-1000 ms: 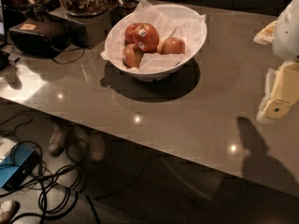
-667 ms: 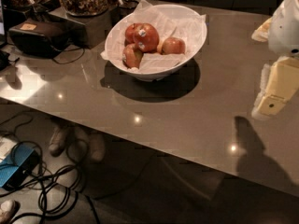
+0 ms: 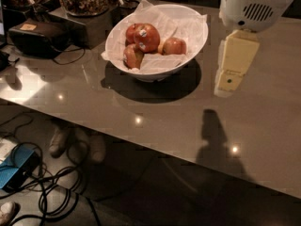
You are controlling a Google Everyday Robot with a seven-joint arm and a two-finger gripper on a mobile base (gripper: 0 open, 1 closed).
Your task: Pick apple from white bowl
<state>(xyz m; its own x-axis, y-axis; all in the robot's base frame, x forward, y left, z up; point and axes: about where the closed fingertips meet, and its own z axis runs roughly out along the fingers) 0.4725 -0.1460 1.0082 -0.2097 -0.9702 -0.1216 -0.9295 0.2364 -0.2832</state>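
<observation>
**Deep-red apple waiting in the bowl, gripper hanging off to its right**

The approach seems to be the step in hand. The gripper (image 3: 227, 83) is hanging right of the white bowl (image 3: 155, 73), apart from it and carrying nothing. How far open it is, I cannot tell. The apple (image 3: 146, 37) is lying inside the bowl, left of centre, touching smaller apples (image 3: 174, 46). Next it is likely needing to cross the rim and descend without nudging those neighbours. Left of the bowl, a black case (image 3: 40, 37) is sitting clear of that path.
</observation>
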